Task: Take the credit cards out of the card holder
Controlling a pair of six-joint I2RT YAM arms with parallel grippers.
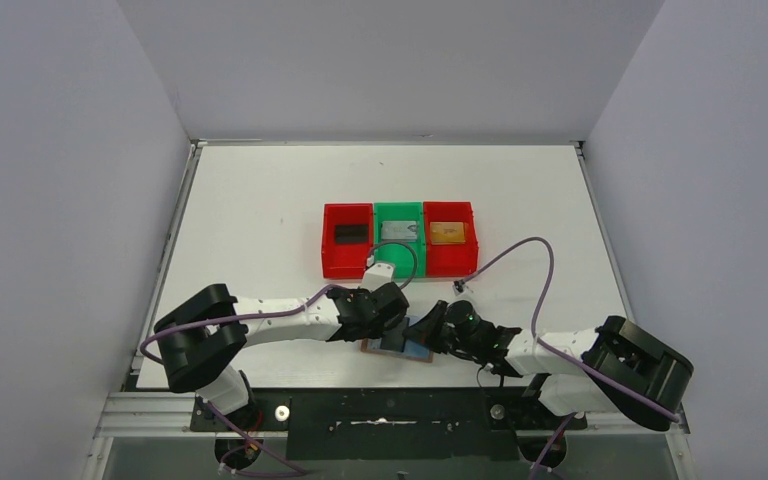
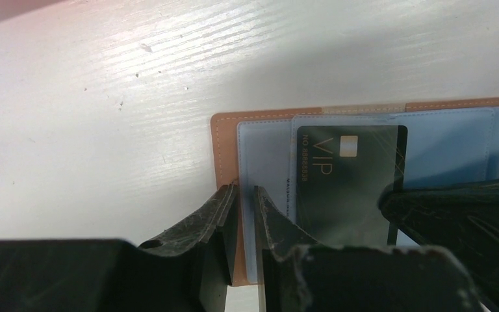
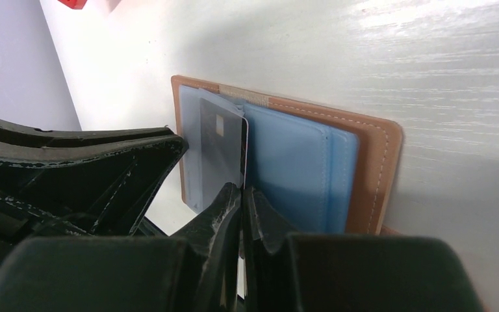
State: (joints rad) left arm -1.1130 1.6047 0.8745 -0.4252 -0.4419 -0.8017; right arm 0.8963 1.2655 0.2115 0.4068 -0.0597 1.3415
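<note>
Card holder (image 3: 377, 169) lies open flat on the bench (image 1: 260, 200) near its front edge, between your two arms. Black card (image 2: 344, 182) sticks partway out of its pale blue pocket. Your right jaws are clenched, tips at that card's edge. Your left jaws show a thin gap over the holder's outer edge; can't tell if they grip it.

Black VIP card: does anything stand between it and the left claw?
Yes. A translucent pale blue pocket of the card holder seems to cover the black card; the left claw sits left of it over the holder's edge, not on the card.
</note>
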